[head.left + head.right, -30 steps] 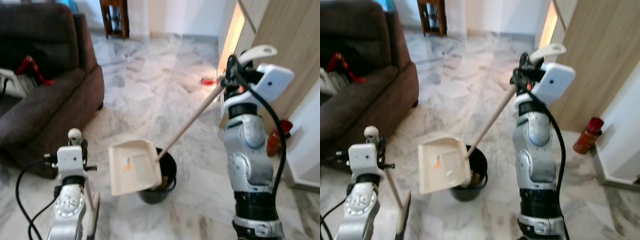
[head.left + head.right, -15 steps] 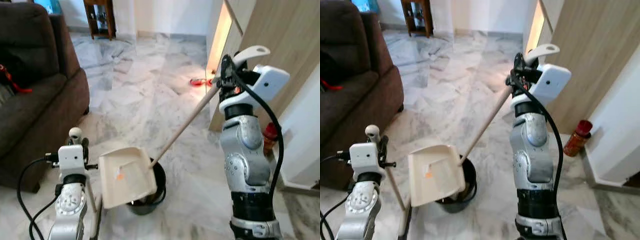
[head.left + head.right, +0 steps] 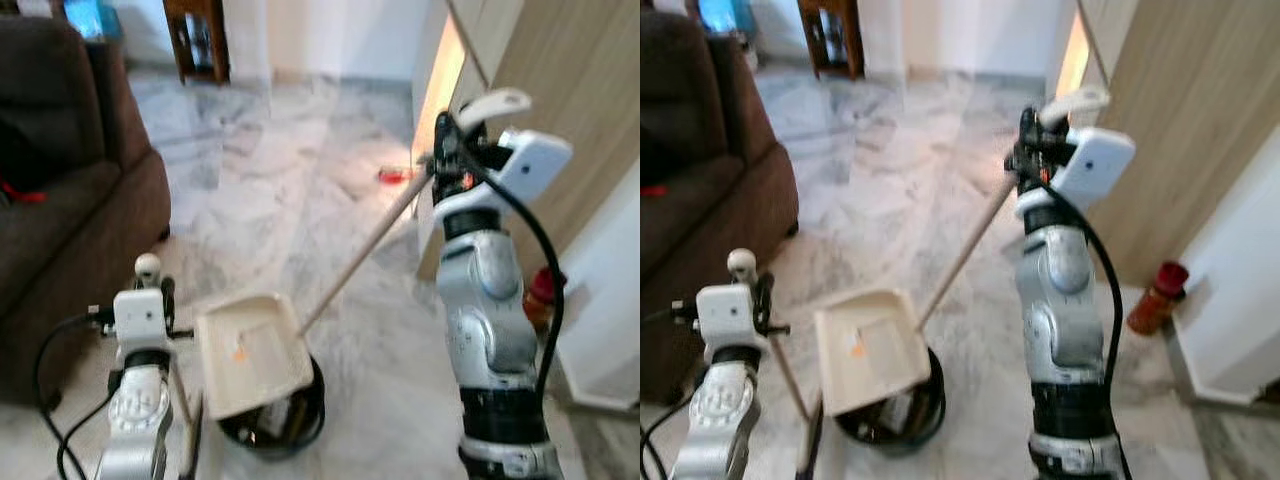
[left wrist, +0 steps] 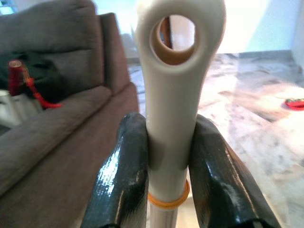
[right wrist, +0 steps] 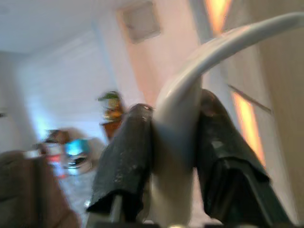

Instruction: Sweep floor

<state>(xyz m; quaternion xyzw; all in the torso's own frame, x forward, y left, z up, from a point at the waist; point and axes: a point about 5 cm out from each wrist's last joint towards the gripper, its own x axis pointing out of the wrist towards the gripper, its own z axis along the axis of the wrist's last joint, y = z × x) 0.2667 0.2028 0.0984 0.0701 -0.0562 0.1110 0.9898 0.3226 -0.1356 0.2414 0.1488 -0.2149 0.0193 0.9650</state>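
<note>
Two tools are held: the broom handle [image 4: 173,95] is clamped in the left hand [image 4: 166,161]; the dustpan [image 3: 250,352], gripped by the right hand [image 5: 173,156], is tipped over the near bucket [image 3: 290,425]; sweeping seems nearly done; emptying remains.

A cream dustpan [image 3: 255,352] with a small orange speck on it is seen above a black bucket [image 3: 285,430], over a floor [image 3: 290,190] of grey-veined white marble. A dark brown sofa [image 3: 70,210] and a red bottle [image 3: 1151,297] are seen, and black fingers [image 4: 124,175] are pressed on a cream handle [image 4: 173,90] ringed with orange.
</note>
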